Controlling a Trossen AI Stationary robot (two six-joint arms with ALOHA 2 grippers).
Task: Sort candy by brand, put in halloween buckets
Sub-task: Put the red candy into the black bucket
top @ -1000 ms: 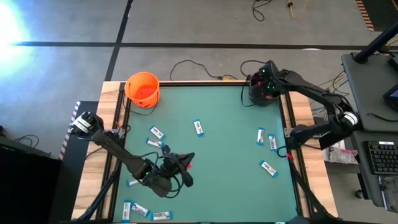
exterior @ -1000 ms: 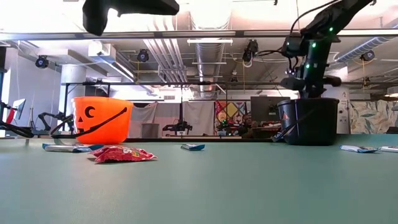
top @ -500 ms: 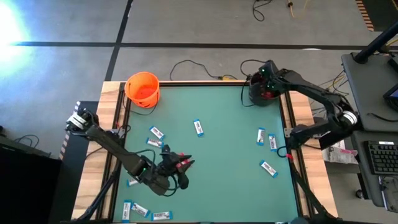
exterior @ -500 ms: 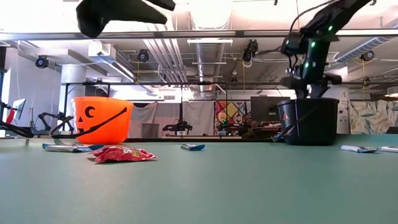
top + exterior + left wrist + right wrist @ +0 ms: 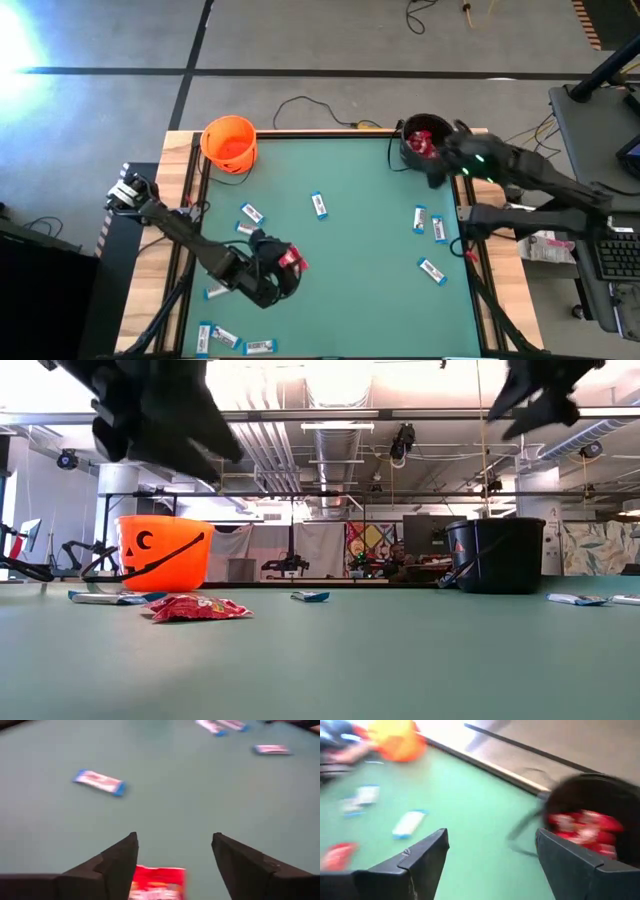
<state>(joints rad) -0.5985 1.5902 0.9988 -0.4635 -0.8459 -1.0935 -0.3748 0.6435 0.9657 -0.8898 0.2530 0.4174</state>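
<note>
1. Left hand [image 5: 172,865], fingers apart, hovers over a crinkly red candy packet [image 5: 291,260] lying on the green bench [image 5: 370,250]; a skewed descent could push it away.
2. Slim blue-and-white bars [image 5: 319,205] lie scattered.
3. Right hand [image 5: 490,860], fingers apart and empty, beside the black cauldron bucket [image 5: 420,140] holding red packets; could knock it.
4. Orange plastic pumpkin bucket [image 5: 229,143] at the far-left corner.

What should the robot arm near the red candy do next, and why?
Probably lower the left pincer onto the red candy packet and close. Its fingers stand open with the packet lying on the table right between them, not gripped. The black bucket already holds red candy, so this piece likely goes there. The right pincer is open beside that bucket.
</note>
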